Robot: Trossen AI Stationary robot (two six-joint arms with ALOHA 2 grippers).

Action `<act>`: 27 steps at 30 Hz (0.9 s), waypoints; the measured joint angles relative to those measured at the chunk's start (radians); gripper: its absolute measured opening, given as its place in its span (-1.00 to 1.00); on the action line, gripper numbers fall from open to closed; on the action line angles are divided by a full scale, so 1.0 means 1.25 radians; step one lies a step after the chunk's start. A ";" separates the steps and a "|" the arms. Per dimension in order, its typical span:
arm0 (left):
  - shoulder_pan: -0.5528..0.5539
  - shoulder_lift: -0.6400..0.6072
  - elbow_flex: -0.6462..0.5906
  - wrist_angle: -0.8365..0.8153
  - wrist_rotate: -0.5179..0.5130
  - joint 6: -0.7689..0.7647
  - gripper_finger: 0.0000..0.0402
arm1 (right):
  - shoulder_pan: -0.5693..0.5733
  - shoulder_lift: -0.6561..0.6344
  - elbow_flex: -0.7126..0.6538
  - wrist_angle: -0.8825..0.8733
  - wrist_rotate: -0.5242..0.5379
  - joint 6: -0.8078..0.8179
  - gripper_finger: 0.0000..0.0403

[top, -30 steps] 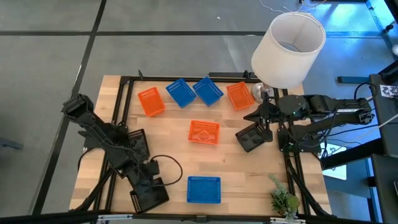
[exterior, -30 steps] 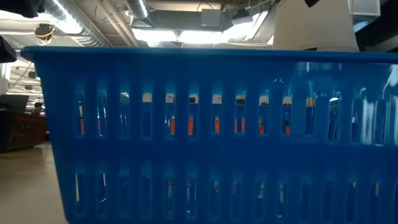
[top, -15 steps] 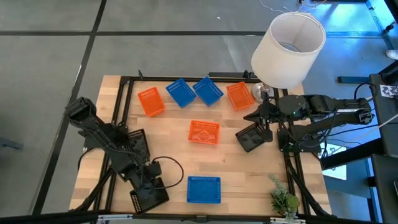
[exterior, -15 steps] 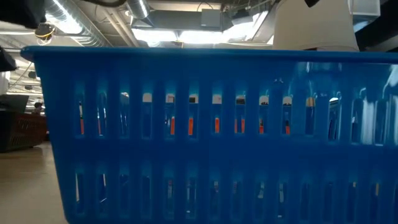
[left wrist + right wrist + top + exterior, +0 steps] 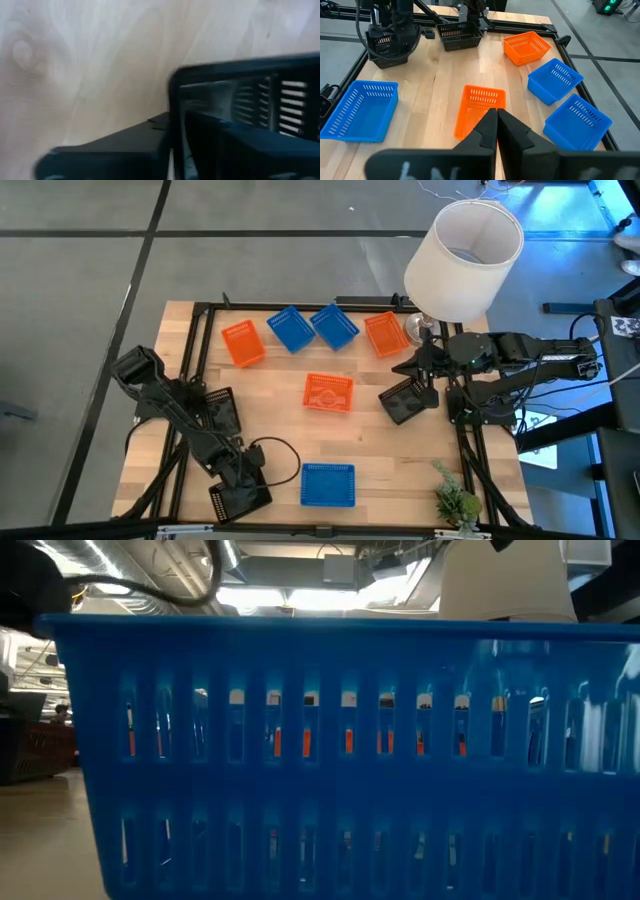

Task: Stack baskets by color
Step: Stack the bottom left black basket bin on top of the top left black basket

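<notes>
The left gripper (image 5: 243, 480) sat at a black basket (image 5: 238, 497) near the table (image 5: 380, 450) edge — its grip I cannot tell. The right gripper (image 5: 496, 119) was closed, empty, beside another black basket (image 5: 404, 402)

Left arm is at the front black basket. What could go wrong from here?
The black basket under the left gripper sits near the table's front edge; a nudge could push it off. The cable loop beside that arm might snag it. The blue basket blocks the low view, hiding any lift.

I was working in a lab or workshop: above the wooden table (image 5: 370, 445), ceiling ducts (image 5: 110, 565) crossed bare.
</notes>
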 joint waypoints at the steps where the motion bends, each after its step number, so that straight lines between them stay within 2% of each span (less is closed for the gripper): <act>1: 0.006 0.000 0.000 -0.001 0.012 -0.002 -0.93 | 0.000 0.000 0.000 0.000 0.000 0.000 -0.94; 4: 0.024 -0.017 0.000 -0.004 0.034 -0.030 -0.98 | 0.000 0.000 0.000 0.000 0.000 0.000 -0.94; 7: 0.034 -0.065 0.000 -0.006 0.014 -0.044 -1.00 | 0.000 0.000 0.000 0.000 0.000 0.000 -0.94; 11: 0.038 -0.181 0.000 -0.059 -0.110 -0.098 -1.00 | 0.000 0.000 0.000 0.000 0.000 0.001 -0.94; 16: 0.036 -0.325 0.000 -0.249 -0.245 -0.341 -1.00 | 0.000 0.000 0.000 0.000 0.000 0.001 -0.94; 19: 0.036 -0.378 0.000 -0.393 -0.247 -0.484 -1.00 | 0.000 0.000 0.000 0.000 0.000 -0.002 -0.94; 22: 0.036 -0.413 0.000 -0.527 -0.195 -0.604 -1.00 | 0.000 0.000 0.000 0.000 -0.004 -0.019 -0.94; 25: 0.036 -0.437 0.000 -0.639 -0.151 -0.690 -1.00 | 0.000 0.000 0.000 -0.001 -0.059 -0.041 -0.94; 27: 0.036 -0.450 0.000 -0.710 -0.152 -0.739 -1.00 | 0.000 0.000 0.000 -0.001 -0.089 -0.044 -0.94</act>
